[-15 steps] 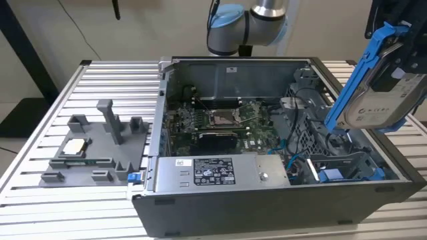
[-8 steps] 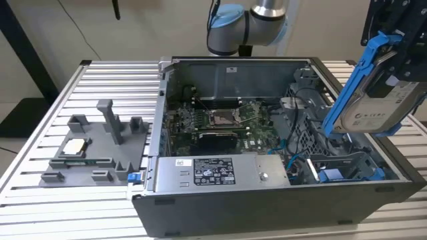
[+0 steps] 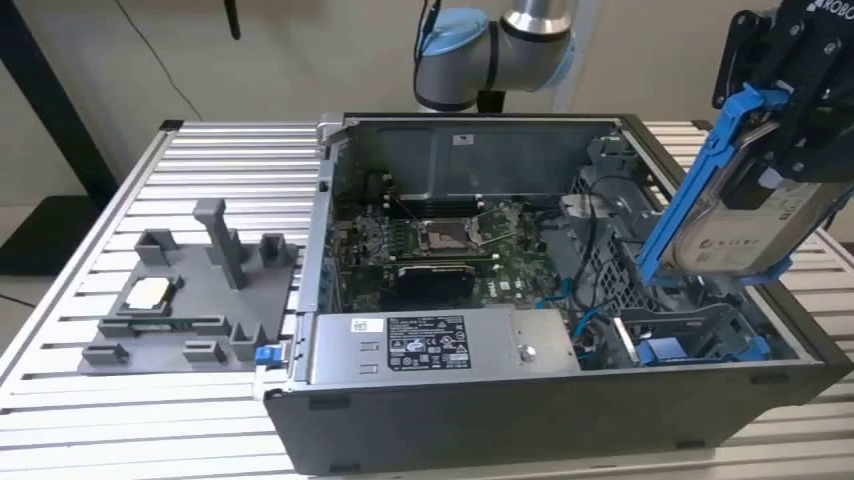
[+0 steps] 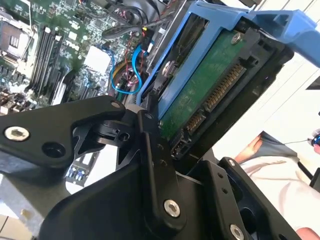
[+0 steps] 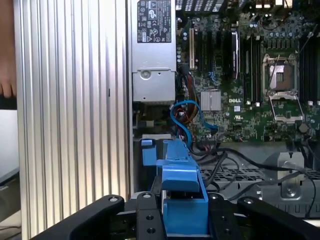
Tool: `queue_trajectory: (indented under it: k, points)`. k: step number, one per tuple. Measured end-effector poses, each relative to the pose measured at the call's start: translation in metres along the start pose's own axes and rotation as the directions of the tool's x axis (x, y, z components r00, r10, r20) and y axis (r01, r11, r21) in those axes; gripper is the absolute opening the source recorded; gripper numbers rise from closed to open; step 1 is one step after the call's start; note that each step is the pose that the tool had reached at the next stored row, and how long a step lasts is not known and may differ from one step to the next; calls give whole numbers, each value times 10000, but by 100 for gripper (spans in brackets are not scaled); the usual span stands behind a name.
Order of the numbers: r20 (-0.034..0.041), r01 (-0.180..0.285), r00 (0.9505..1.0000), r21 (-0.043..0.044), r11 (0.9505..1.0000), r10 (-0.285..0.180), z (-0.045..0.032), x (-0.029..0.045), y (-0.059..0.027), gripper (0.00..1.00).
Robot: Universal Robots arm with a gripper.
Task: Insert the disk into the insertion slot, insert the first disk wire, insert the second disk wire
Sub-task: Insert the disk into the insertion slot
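end effector (image 5: pixel 184 220) clenched on disk (image 3: pixel 737 228), tilted, insertion slot (image 3: pixel 694 338) just below it. i'd square blue carrier (image 3: pixel 678 200) to slot, mind blue cable (image 5: pixel 176 120) nearby, ease down slow

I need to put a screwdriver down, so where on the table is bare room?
Bare ribbed metal table lies behind the grey plastic fixture plate and in front of it, at the exterior view's left. Crowded: the open dark computer case, with cables and the silver disk in its blue frame hanging above it.
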State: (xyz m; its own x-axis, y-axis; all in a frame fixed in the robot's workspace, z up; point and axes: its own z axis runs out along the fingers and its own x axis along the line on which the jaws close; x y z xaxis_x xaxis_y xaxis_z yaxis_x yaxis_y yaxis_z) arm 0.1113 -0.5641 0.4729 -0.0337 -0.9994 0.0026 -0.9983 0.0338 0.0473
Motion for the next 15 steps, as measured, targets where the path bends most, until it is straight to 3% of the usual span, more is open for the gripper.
queue_trajectory:
  k: [15]
  points:
    - [3, 3, 10000, -21, 10000, -3, 247, 47, -40, 33]
